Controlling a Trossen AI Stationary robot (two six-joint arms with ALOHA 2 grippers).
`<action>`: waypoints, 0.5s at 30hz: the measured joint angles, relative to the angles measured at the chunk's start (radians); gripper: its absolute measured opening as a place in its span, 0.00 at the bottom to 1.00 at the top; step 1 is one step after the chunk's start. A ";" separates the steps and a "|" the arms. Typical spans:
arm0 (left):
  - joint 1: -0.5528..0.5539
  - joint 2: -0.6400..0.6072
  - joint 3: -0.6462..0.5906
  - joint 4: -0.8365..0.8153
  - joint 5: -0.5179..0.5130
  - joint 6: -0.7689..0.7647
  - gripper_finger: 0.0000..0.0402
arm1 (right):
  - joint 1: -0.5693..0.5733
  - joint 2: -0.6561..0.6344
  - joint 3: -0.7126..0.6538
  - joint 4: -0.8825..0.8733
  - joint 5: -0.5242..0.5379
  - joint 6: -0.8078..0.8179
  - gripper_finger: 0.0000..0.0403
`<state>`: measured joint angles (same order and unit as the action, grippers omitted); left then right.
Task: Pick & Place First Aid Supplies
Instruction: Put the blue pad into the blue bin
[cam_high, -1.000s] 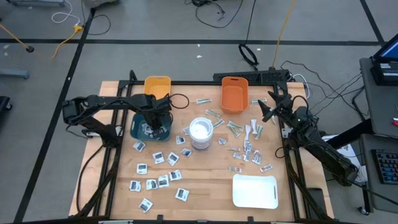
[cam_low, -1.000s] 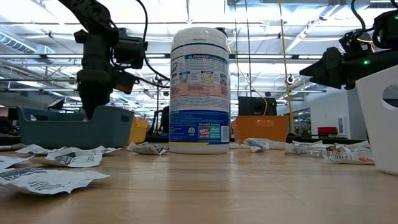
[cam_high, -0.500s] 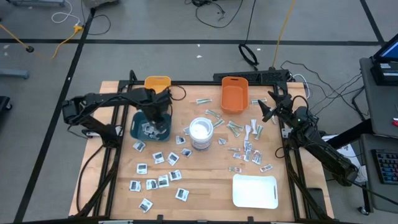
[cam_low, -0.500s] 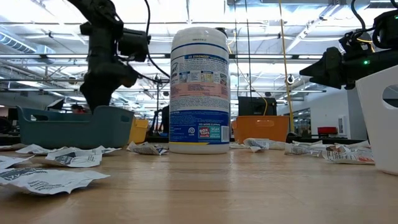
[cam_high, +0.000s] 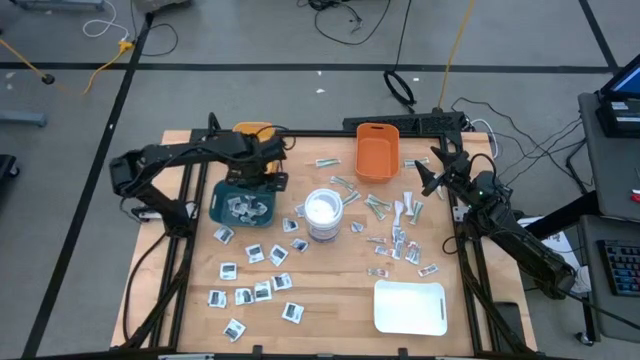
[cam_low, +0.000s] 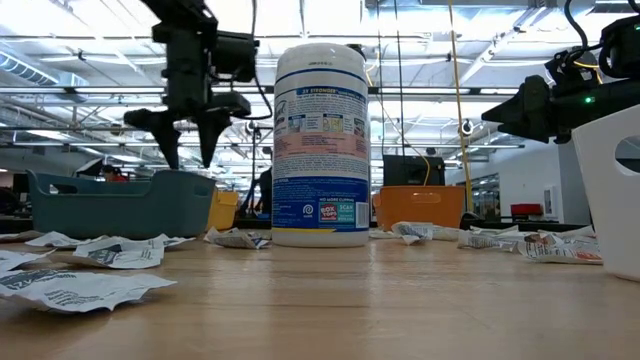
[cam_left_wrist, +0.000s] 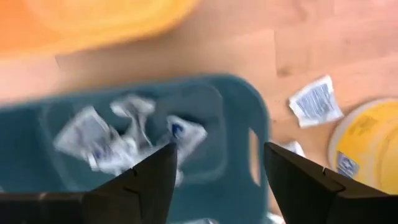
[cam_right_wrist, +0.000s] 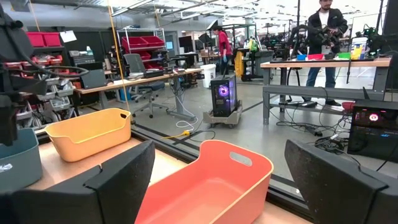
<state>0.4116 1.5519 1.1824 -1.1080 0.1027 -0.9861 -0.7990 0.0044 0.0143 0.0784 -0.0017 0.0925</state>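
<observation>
Fingers of the left gripper (cam_low: 187, 150) spread apart and empty, up over the teal bin (cam_high: 243, 203), with some first aid supplies (cam_high: 245, 207) inside and many more (cam_high: 250, 290) loose on the counter (cam_high: 330, 300). Could bump the bin's wall or the tall wipes tub (cam_high: 323, 213) on a low swing toward the loose packets. Right gripper (cam_high: 432, 172) wide open too, empty, near the orange bin (cam_high: 375, 152).

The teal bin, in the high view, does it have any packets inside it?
Yes, several white packets lie on the floor of the teal bin, below the left gripper.
</observation>
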 joint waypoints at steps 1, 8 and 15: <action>-0.012 0.024 0.029 -0.021 0.001 -0.021 0.59 | 0.000 0.000 0.000 0.000 0.000 0.000 0.89; -0.059 0.218 0.260 -0.160 0.022 -0.095 0.59 | 0.000 0.000 0.000 0.000 0.000 0.000 0.89; -0.084 0.375 0.470 -0.207 0.038 -0.108 0.59 | 0.000 0.000 0.000 0.000 0.000 0.000 0.89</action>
<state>0.3281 1.9265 1.6525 -1.3148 0.1407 -1.0944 -0.7988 0.0042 0.0143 0.0784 -0.0017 0.0929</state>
